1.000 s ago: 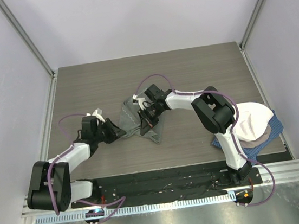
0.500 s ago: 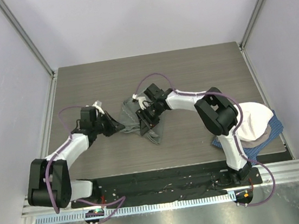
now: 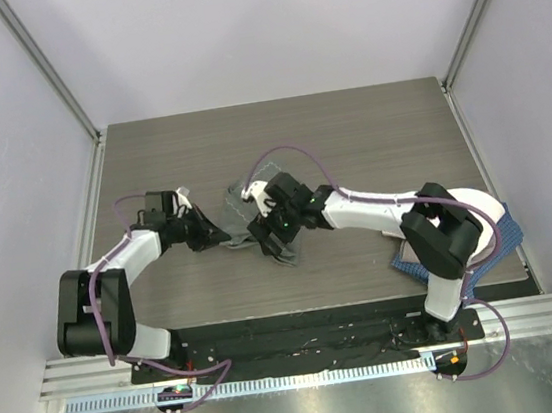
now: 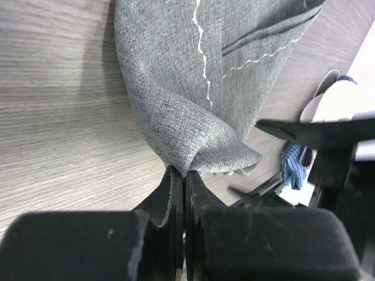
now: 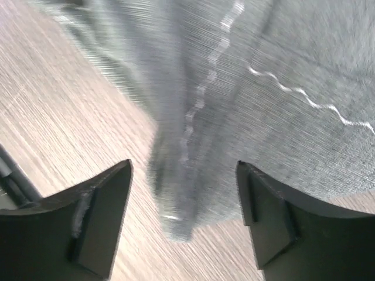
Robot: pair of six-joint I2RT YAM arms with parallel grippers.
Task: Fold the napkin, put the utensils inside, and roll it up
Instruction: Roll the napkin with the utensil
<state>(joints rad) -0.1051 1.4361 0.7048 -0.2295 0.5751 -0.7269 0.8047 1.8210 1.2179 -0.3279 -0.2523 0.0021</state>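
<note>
1 grey-green napkin (image 3: 238, 203) lies bunched mid-worktop (image 3: 368, 135), between the 2 arms. The left gripper (image 4: 183, 175) has its jaws pressed together on a folded edge of it, a pinch only the left wrist view shows clearly. The right gripper (image 5: 183, 170) hangs over the cloth with jaws spread, its wrist view blurred. Well apart, at the right edge, lie a cream-white cloth (image 3: 469, 218) and a blue checked cloth (image 3: 404, 263).

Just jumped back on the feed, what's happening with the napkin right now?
The left gripper is shut on a bunched edge of the grey-green napkin, which lies crumpled and unfolded in the middle of the table. The right gripper hovers open just over the cloth, gripping nothing. No fork shows in any view, and the folding is not yet done.
</note>
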